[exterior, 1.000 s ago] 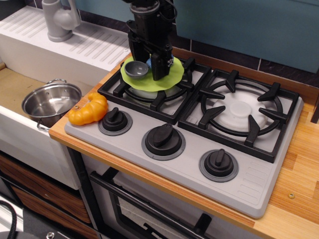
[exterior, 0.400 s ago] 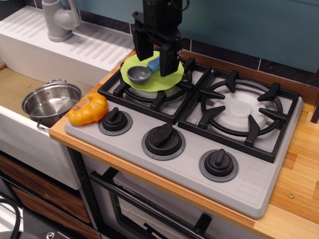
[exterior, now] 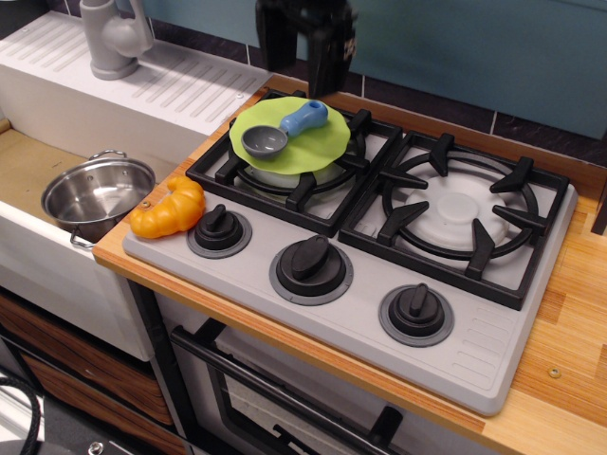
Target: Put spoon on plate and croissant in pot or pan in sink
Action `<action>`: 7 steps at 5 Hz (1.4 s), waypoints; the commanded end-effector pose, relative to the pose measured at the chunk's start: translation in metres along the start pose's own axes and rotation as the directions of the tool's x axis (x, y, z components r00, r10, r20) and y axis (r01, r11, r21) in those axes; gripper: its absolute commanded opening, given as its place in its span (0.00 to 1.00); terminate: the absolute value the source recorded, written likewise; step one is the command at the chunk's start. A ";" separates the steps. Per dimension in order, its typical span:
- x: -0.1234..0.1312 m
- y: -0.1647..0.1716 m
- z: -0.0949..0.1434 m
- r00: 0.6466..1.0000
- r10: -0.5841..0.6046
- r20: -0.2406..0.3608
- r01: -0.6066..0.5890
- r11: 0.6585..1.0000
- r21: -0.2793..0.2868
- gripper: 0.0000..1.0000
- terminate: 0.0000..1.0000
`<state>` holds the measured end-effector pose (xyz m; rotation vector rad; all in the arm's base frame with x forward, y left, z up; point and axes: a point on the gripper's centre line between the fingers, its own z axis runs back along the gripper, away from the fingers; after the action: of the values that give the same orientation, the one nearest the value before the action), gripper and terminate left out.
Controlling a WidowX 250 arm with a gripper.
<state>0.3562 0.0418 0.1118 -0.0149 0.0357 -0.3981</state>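
The spoon (exterior: 284, 129), with a dark grey bowl and a light blue handle, lies on the lime-green plate (exterior: 322, 149), which rests on the left burner grate. My gripper (exterior: 301, 59) hangs above the plate's far edge, open and empty, clear of the spoon. The orange croissant (exterior: 168, 209) lies at the stove's front left corner, next to the sink. The steel pot (exterior: 98, 193) stands in the sink (exterior: 28, 171), empty.
The stove (exterior: 379, 275) has black grates and three knobs (exterior: 311, 262) along its front. A grey faucet (exterior: 112, 36) stands on the white drainboard (exterior: 142, 76) at the back left. Wooden counter (exterior: 569, 360) runs along the right.
My gripper has let go of the spoon and risen straight up from the plate. The spoon now lies uncovered on the plate. Croissant and pot have not moved.
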 end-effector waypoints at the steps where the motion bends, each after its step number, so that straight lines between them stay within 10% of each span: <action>1: 0.007 0.001 0.030 0.997 -0.008 0.072 0.005 0.999 0.043 1.00 0.00; 7: -0.067 0.056 0.022 0.967 -0.032 0.251 -0.020 0.979 0.201 1.00 0.00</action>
<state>0.3110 0.1181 0.1085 0.0888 -0.1931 -0.3985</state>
